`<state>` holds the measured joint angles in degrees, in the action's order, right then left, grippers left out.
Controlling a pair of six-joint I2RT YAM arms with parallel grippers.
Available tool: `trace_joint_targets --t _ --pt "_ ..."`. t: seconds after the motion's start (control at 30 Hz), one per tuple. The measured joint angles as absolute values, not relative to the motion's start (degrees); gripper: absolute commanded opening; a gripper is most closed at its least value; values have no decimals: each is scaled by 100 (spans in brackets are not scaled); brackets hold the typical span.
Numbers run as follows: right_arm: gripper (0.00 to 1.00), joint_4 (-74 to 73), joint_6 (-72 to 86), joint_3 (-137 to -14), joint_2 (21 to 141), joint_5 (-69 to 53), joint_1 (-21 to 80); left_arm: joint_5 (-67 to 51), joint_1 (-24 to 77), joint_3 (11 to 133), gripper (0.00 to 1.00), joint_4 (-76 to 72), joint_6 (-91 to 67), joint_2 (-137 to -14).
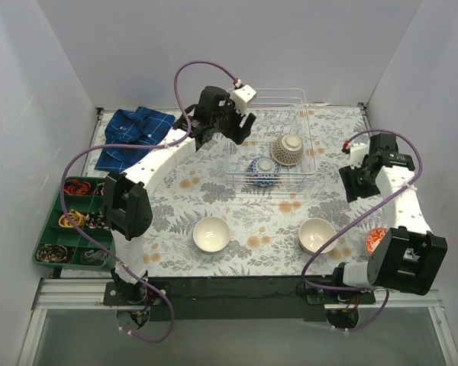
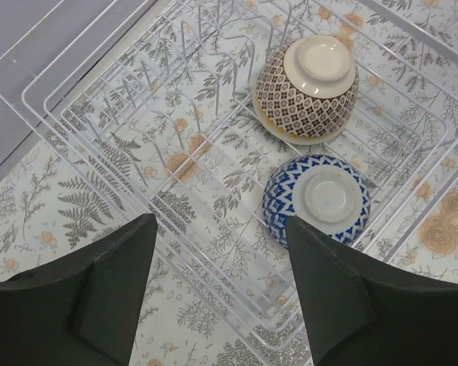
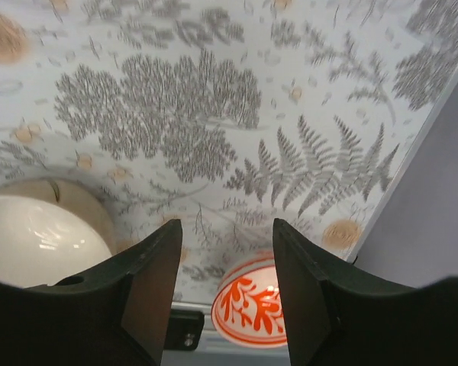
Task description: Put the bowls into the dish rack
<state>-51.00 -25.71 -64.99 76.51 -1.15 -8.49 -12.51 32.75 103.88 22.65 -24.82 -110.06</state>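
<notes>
The white wire dish rack (image 1: 306,116) stands at the back centre of the table. Two bowls lie upside down in it: a brown patterned bowl (image 1: 288,149) (image 2: 305,88) and a blue patterned bowl (image 1: 262,171) (image 2: 320,197). My left gripper (image 1: 239,136) (image 2: 221,229) hovers open and empty over the rack's (image 2: 270,327) left side. Two white bowls (image 1: 211,233) (image 1: 317,235) sit upright near the front. A red-orange patterned bowl (image 1: 375,240) (image 3: 259,301) sits at the front right edge. My right gripper (image 1: 357,183) (image 3: 227,229) hangs open and empty above the right side, the right-hand white bowl (image 3: 38,240) to its left.
A green compartment tray (image 1: 49,242) with small items stands on the mat at the left. A blue checked cloth (image 1: 133,136) lies at the back left. White walls enclose the table on three sides.
</notes>
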Motion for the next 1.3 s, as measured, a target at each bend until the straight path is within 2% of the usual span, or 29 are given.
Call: trace_joint_targets --t 0.3,0.5,0.6,0.73,0.9,1.03,1.3 --pt "59 -6066 -3022 -5920 7406 -296 -1216 -1037 3275 10136 69 2167 -2388 -11006" --pt "64 -6654 -4510 -5922 6392 -1793 -1225 -814 3275 10001 69 2198 -2390 -11006" --pt "62 -7037 -5332 -5975 5854 -2486 -1094 -753 3275 10001 69 2187 -2405 -11004" --pt "59 -7253 -5804 -5957 5666 -2893 -47 -679 3275 10001 70 2206 -2447 -11004" --pt "58 -7284 -5769 -5837 6097 -3039 1347 -526 3275 9935 70 2220 -2453 -10965" --pt "64 -7022 -5343 -5647 6458 -2871 2191 -368 3275 9609 70 2228 -2432 -10678" --pt "65 -6525 -4416 -5284 6890 -2353 2477 -187 3273 9050 71 2187 -2268 -9887"
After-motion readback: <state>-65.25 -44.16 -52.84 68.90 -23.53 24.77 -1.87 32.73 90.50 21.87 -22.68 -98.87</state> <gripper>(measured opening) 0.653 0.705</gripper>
